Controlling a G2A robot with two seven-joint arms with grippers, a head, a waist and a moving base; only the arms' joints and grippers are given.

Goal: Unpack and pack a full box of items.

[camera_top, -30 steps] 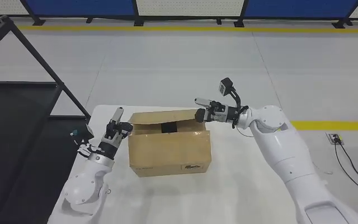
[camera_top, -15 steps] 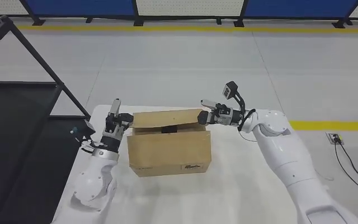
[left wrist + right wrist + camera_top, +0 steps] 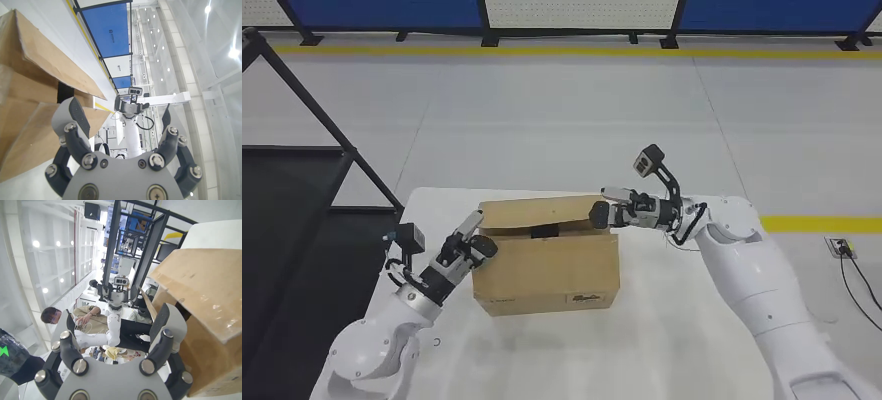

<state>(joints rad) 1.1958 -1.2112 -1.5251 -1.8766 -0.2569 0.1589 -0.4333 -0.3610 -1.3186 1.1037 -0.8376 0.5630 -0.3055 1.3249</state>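
Note:
The brown cardboard box (image 3: 545,268) stands in the middle of the white table (image 3: 672,330). Its top flaps are nearly flat, with a dark gap (image 3: 545,231) between them. My left gripper (image 3: 474,238) is at the box's upper left corner and is open. In the left wrist view this gripper (image 3: 122,117) has one pad (image 3: 79,115) beside a flap of the box (image 3: 37,75). My right gripper (image 3: 602,208) is open at the upper right corner. In the right wrist view that gripper (image 3: 115,323) has one finger (image 3: 162,321) close to the flap edge of the box (image 3: 204,306).
A black metal frame (image 3: 312,130) stands left of the table. The table's left edge runs close to my left arm. Bare tabletop lies in front of and to the right of the box.
My left arm has dropped toward the table's front, and its gripper now tilts against the box's left corner. My right gripper has shifted slightly along the right flap, which lies flatter.

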